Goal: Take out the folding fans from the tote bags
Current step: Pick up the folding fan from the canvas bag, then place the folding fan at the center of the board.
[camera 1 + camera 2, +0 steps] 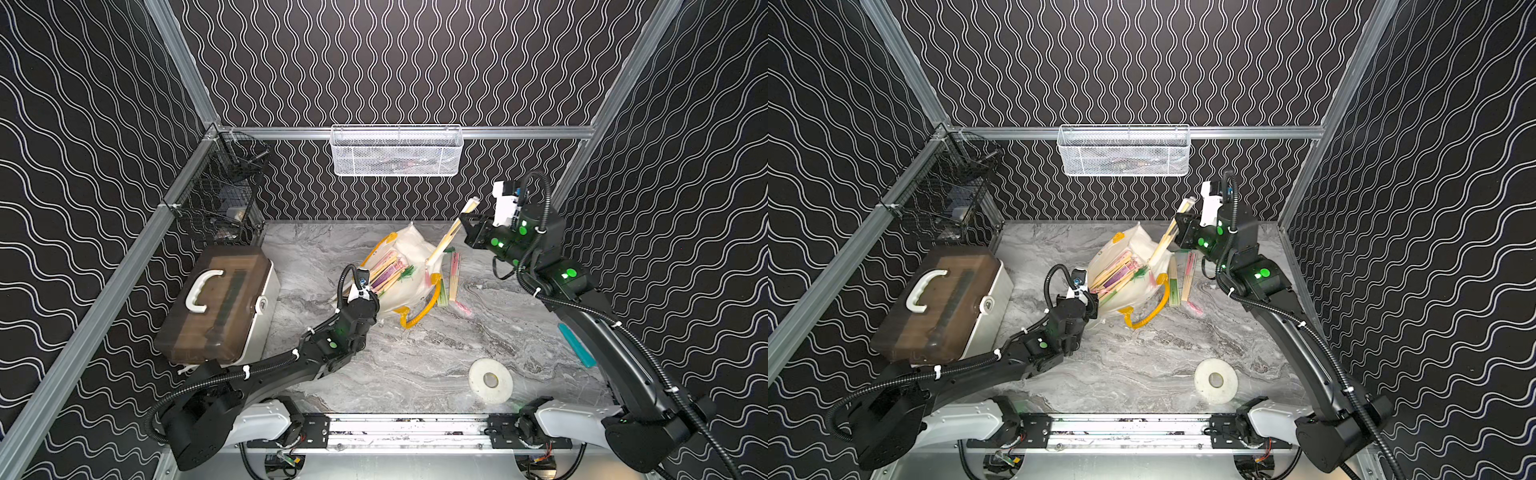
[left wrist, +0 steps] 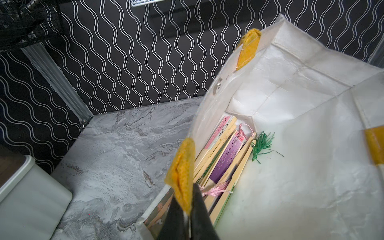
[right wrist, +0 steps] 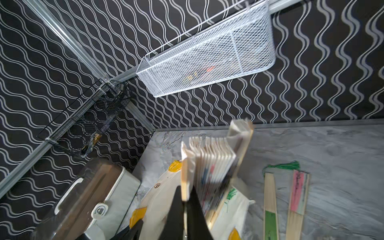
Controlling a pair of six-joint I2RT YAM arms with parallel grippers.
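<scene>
As we judge the step in hand: drawing one fan up and out of the bag while its mouth is propped wide.
Tote bag (image 1: 409, 245): white and soft, lying mid-tabletop toward the back wall, mouth open on the side of our left arm; yellow tube handle (image 1: 422, 313) resting on the tabletop (image 1: 415, 365).
Left fingers (image 2: 174, 220): pressed together on the yellow patch (image 2: 184, 166) at the bag's rim, lifting that edge.
Right fingers (image 3: 197, 214): pinching one bamboo guard of the held fan (image 1: 451, 237), raised above the bag's far side.
Held fan, position: slanted, upper end high, lower end just at the bag in both top views; pleats partly splayed and blurred in the right wrist view.
Fans in the bag (image 2: 222, 160): a bundle with purple, pink and green folds, a green tassel (image 2: 262, 145) and a pink tassel (image 2: 216, 189).
Fans out (image 3: 270, 199): at least two, flat on the tabletop just beside the bag, toward our right arm.
Risk, grip: we hold one guard only, so the pleats could fall open and the fan could swing or slip.
Risk, snag: the low end could catch the rim and drag the bag, tugging the patch from our left fingers.
Risk, release: a drop from up here could scatter the fans out.
Bystanders: brown-lidded box (image 1: 216, 303), white disc (image 1: 490, 380), teal bar (image 1: 575, 345).
Writing: none we can read; a padlock symbol on the box's latch (image 3: 99, 209); dark marks on a pink fold (image 3: 299, 182), too small to tell.
</scene>
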